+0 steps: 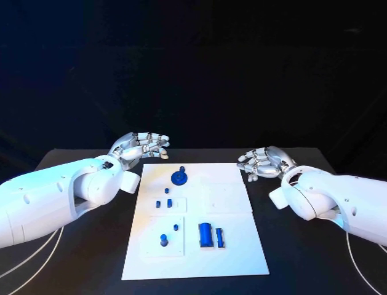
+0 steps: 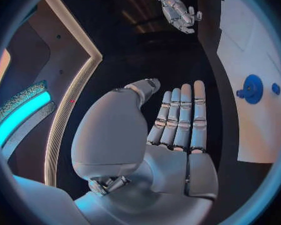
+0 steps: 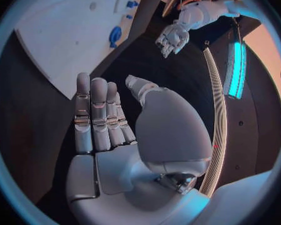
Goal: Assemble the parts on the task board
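The board (image 1: 196,246) lies flat in the middle of the black worktop (image 1: 309,270), with the small blue parts spread over it: a round disc with a stub (image 1: 180,177) near the far end, three little pegs (image 1: 164,203) in the middle left, a knobbed pin (image 1: 164,238) near the front left, and a wide block (image 1: 207,235) with a thin bar (image 1: 219,237) just beside it. The left hand (image 1: 142,147) hangs off the board's far left corner and the right hand (image 1: 263,163) off its far right edge; both hold nothing, fingers extended and apart, as the wrist views show. The parts look like hard moulded plastic, so probably light, stiff and rather slick against metal fingers; they should not crush, but could skid or flip if nudged. The disc seems best pinched across its rim or by its stub, the block and bar across their long sides, the pegs and pin by their upright tops. How deep any part sits in its recess cannot be told.
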Controlling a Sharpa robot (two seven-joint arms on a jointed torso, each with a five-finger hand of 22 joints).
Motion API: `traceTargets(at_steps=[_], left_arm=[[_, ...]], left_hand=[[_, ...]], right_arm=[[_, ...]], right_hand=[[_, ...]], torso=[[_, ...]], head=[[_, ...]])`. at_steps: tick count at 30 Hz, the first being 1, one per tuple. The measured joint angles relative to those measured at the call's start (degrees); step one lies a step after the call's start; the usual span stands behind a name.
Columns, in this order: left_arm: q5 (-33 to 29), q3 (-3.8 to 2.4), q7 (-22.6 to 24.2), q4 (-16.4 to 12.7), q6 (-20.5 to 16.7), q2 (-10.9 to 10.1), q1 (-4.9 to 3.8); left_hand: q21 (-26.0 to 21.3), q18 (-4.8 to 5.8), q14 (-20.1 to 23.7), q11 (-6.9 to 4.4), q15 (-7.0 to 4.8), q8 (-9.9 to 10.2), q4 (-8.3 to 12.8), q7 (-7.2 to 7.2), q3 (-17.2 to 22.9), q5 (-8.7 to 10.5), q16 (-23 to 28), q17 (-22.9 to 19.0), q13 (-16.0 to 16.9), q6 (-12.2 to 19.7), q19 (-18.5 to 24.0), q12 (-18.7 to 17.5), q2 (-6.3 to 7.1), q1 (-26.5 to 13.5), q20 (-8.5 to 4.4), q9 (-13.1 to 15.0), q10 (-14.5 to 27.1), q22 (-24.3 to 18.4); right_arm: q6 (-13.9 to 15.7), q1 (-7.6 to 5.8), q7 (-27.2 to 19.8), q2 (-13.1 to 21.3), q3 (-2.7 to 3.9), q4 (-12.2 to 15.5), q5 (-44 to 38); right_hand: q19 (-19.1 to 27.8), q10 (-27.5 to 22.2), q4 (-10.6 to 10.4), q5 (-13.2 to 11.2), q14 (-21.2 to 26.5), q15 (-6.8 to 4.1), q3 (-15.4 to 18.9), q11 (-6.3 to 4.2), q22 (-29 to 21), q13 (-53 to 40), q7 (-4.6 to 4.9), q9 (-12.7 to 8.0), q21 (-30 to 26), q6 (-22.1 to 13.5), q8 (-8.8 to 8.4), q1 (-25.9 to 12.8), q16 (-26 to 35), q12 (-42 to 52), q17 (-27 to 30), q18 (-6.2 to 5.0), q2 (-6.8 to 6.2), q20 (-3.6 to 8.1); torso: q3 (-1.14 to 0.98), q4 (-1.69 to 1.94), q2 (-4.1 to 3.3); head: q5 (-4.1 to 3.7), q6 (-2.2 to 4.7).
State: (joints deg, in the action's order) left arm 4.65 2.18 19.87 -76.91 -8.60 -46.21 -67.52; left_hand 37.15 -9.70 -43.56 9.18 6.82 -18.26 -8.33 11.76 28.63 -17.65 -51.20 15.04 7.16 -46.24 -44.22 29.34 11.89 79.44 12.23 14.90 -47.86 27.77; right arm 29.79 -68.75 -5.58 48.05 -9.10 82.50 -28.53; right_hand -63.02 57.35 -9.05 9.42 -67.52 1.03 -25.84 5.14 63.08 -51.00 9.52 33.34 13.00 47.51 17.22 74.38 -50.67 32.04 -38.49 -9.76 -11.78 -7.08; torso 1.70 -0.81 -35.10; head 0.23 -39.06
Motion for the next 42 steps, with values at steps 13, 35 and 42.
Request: traceTargets(at_steps=[13, 35, 42], left_arm=[[-6.5, 0.04, 5.5, 9.5, -7.7, 5.4, 1.78], [-5.9, -1.81, 6.9, -9.4, -24.2, 2.1, 6.5], [-5.6, -2.09, 7.9, -12.6, -30.8, 1.5, 7.32]], left_hand=[[-28.0, 0.01, 0.7, 2.13, 2.89, 0.2, -1.5, -1.07, -1.0, 0.59, 31.6, -7.0, -3.7, 3.3, 1.7, -16.6, -0.1, 0.5, 3.69, -2.4, -2.6, -19.5], [-36.6, 8.5, 42.1, -8.87, -6.55, 17.5, 8.1, -11.47, -27.7, 16.99, 50.6, -14.8, -7.0, 44.8, 42.8, -28.7, -11.58, -72.3, -11.85, -14.6, 46.3, -27.5], [-36.8, 8.51, 43.0, -9.17, -6.8, 17.9, 8.3, -11.66, -28.2, 17.34, 50.9, -14.9, -7.1, 45.6, 43.7, -29.0, -11.85, -77.6, -12.24, -14.8, 47.3, -27.7]], right_arm=[[-3.7, -0.41, -14.6, -7.2, 0.73, -15.7, 13.0], [8.4, 7.82, -19.5, -3.7, 8.47, 5.3, 23.3], [12.0, 8.57, -21.5, -3.4, 9.04, 7.3, 26.6]], right_hand=[[13.6, 1.3, 2.0, 0.0, 9.9, 5.55, -3.5, 3.53, -31.2, 39.6, 2.07, -9.3, -9.5, 0.7, -6.89, -0.2, 35.6, -22.4, 17.9, 0.0, -0.41, -5.96], [61.4, -55.3, 8.9, -8.9, 65.5, -0.97, 24.9, -5.02, -62.2, 50.7, -9.17, -32.7, -12.7, -46.0, -16.8, -69.2, 50.1, -31.4, 37.9, 8.97, 11.48, 6.76], [62.7, -57.1, 9.0, -9.1, 67.2, -1.04, 25.6, -5.14, -62.9, 50.9, -9.52, -33.2, -12.7, -47.3, -17.02, -73.9, 50.3, -31.7, 38.4, 8.97, 11.77, 7.07]], torso=[[-0.32, 0.19, 1.6], [-1.65, 0.79, 3.86], [-1.7, 0.81, 3.91]], head=[[0.81, 4.09], [-0.22, 4.68], [-0.23, 4.69]])
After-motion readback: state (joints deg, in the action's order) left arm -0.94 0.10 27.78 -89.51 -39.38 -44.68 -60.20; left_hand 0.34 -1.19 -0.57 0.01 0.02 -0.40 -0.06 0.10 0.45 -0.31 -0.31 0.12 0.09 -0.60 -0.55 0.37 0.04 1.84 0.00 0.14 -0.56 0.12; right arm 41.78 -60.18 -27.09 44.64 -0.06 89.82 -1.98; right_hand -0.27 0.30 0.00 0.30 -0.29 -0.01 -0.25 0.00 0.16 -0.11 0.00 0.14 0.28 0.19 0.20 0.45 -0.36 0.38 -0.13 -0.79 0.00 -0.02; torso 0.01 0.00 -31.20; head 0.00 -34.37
